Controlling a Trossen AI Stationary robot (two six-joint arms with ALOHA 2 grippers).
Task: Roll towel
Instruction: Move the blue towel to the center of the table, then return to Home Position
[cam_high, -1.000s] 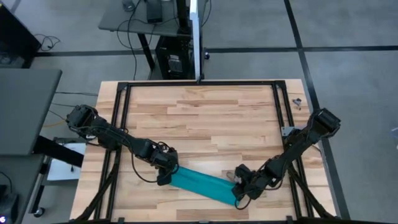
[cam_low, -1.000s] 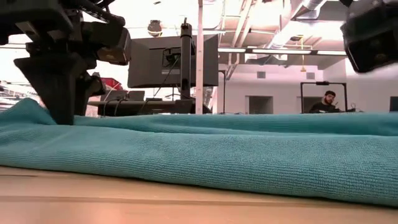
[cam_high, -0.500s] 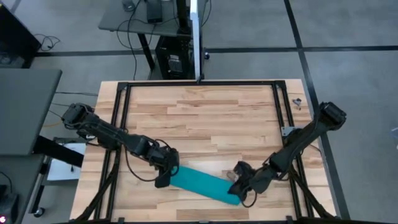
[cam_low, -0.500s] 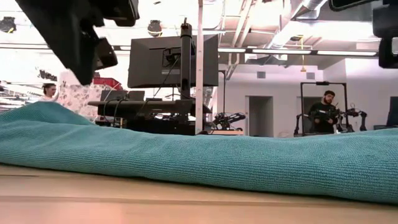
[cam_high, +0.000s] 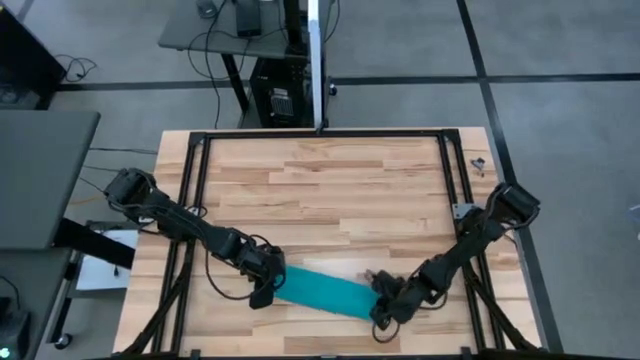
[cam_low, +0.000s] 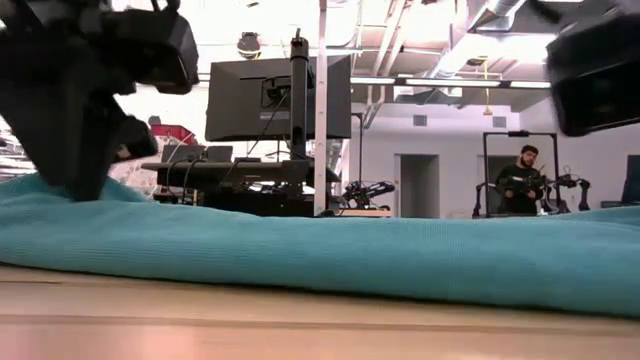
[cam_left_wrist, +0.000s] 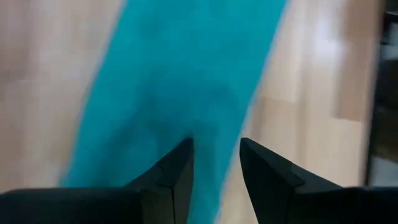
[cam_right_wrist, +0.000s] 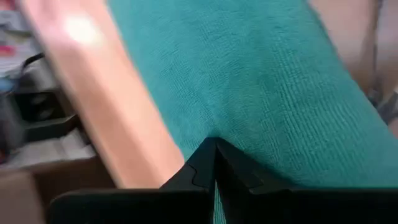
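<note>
At the table's near edge, both grippers (left (cam_high: 264, 290), right (cam_high: 384, 308)) meet the towel (cam_high: 320, 292).

High camera looks straight down on the whole table (cam_high: 330, 190). Low camera sits at tabletop level, right against the towel (cam_low: 330, 255), facing the room behind. Each wrist camera peers close past its own fingers onto that same towel, which all four views share.
</note>
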